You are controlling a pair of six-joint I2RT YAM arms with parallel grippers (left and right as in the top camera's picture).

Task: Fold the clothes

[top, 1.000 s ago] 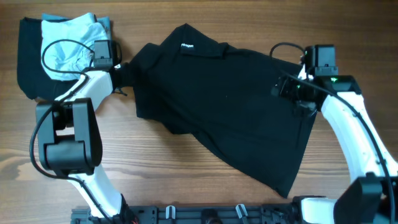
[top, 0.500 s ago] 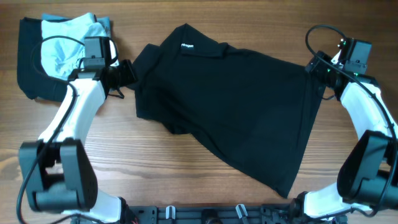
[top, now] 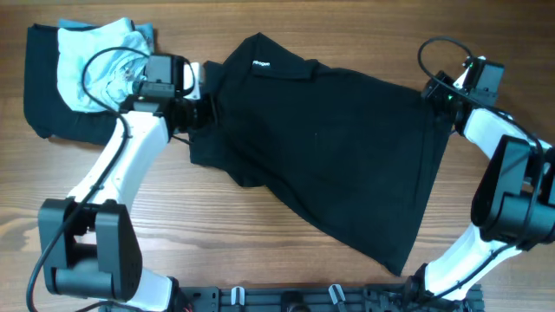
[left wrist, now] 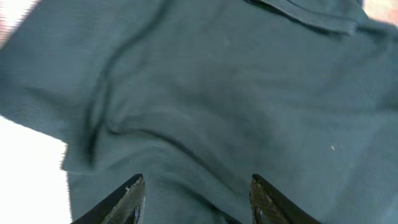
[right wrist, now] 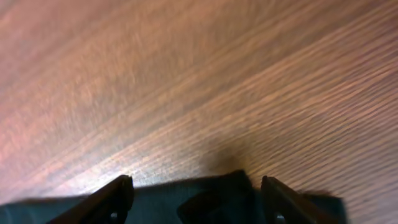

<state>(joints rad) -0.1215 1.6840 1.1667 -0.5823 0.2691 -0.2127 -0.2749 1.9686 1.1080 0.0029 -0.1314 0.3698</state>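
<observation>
a: where's the shirt rn?
b: black polo shirt [top: 329, 156] lies spread out mid-table on the wood table [top: 260, 251]. collar [top: 276, 66] is at the far side, and the hem runs down twd the near right. some wrinkles along its left edge.
a: left gripper?
b: left gripper [top: 201, 97] sits at the shirt's far left edge, by the sleeve. on its wrist cam the fingers [left wrist: 132, 198] are spread apart w/ dark cloth filling the view under them. pic's blurry, so can't tell if the tips touch the cloth.
a: and the right one?
b: right gripper [top: 439, 90] is at the shirt's far right corner. its fingers [right wrist: 118, 198] are spread wide too, w/ a bit of black cloth between them at the bottom of the view and bare wood beyond. nothing pinched afaict.
a: anything else on there?
b: yep, far left corner: a light blue garment [top: 87, 61] bunched on top of a black garment [top: 39, 108]. both are apart from the shirt, left of the left gripper.
</observation>
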